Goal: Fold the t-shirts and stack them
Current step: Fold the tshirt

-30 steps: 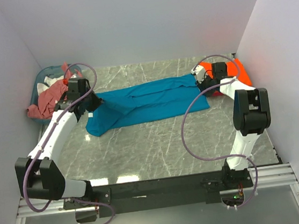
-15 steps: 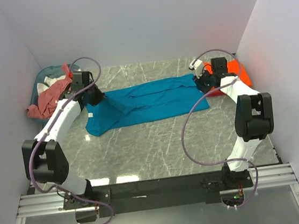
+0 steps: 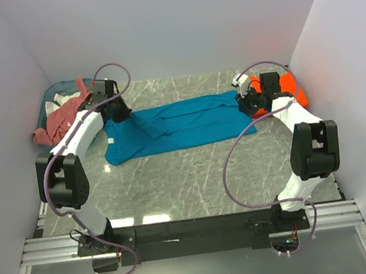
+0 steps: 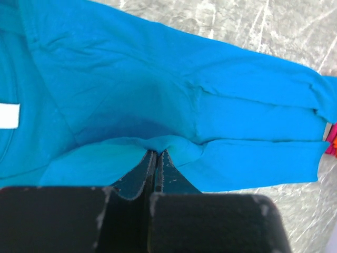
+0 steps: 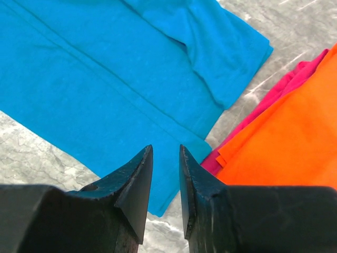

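On the marble table (image 3: 194,175), a teal-blue t-shirt (image 3: 181,124) spread flat through the centre from 9 to 3 o'clock, an orange t-shirt (image 3: 291,86) just beside its end at 2 o'clock, a salmon-pink t-shirt (image 3: 59,121) draped over the basket (image 3: 48,99) at 10 o'clock. Left gripper (image 4: 158,154) clenched on a raised fold at the teal cloth's 10 o'clock corner; right gripper (image 5: 165,150) released above its 3 o'clock end, nothing between the fingers.

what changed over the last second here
The left gripper moved toward the far wall at the collar end of the teal t-shirt, where it pinches a fold. The right gripper rose and moved sideways, open over the other end. The rest of the shirt lies as before.
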